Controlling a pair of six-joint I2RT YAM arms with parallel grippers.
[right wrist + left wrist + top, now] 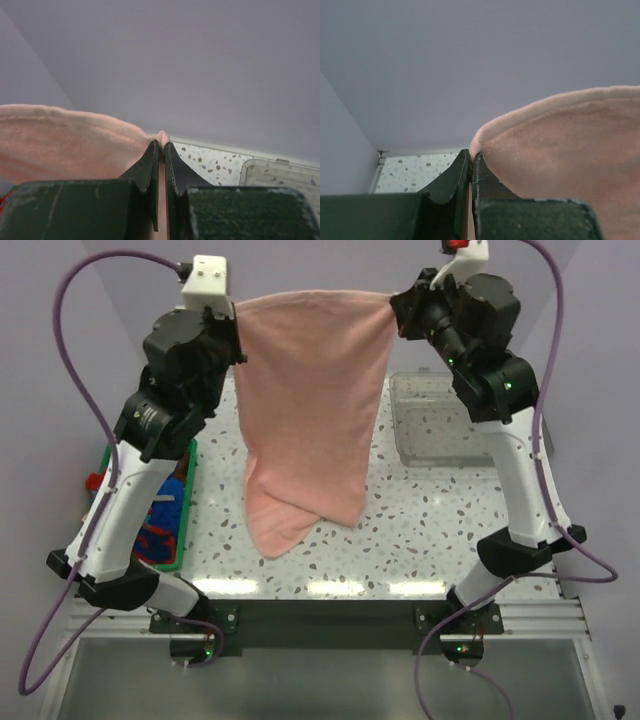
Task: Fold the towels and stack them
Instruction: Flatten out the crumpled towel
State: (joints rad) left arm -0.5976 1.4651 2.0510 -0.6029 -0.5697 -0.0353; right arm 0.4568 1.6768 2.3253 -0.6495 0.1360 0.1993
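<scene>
A salmon pink towel [308,410] hangs in the air, stretched between both arms high above the table. My left gripper [238,340] is shut on its upper left corner, and the cloth [560,145] bulges out to the right of the pinched black fingers [450,185]. My right gripper [396,308] is shut on the upper right corner; a small tuft of pink towel [162,136] pokes out above the fingertips [150,165]. The towel's lower end [285,525] droops to the speckled table [420,530]. More towels, blue with red [160,530], lie in the green basket.
A green plastic basket [188,490] stands at the left edge under my left arm. A clear plastic tray [435,420] sits at the right rear, partly behind my right arm; its corner [280,175] shows in the right wrist view. Purple walls close the back.
</scene>
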